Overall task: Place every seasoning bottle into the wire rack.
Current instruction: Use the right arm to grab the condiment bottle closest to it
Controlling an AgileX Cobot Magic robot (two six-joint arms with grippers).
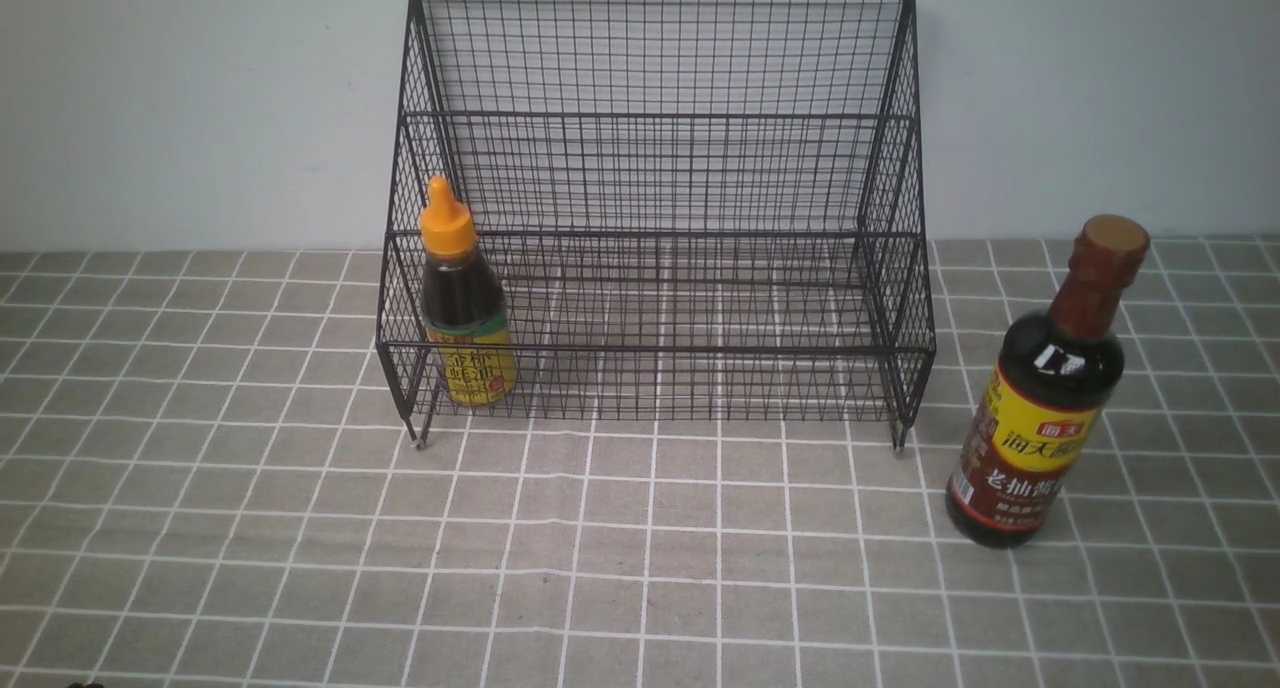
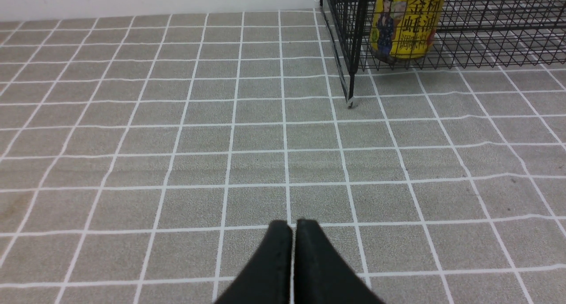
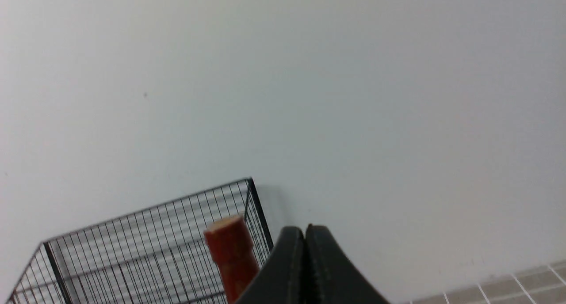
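From here I can see both end effectors are closed right up with nothing between their fingers: the left end effector (image 2: 293, 226) is over the gridded surface (image 1: 600, 568), and the right end effector (image 3: 306, 233) is aimed toward the pale wall (image 1: 200, 108). Ahead of the left end effector, beyond a stretch of that surface, the small sauce bottle (image 1: 468, 308) with the orange pointed cap is inside the black wire rack (image 1: 660, 348), at the rack's left end, its yellow label showing through the mesh. The tall sauce bottle (image 1: 1040, 398) with the brown-red cap is ahead of the right end effector, out of its grip, upright on the surface and outside the rack, just beyond its right side. The rack's tall back is near the wall.
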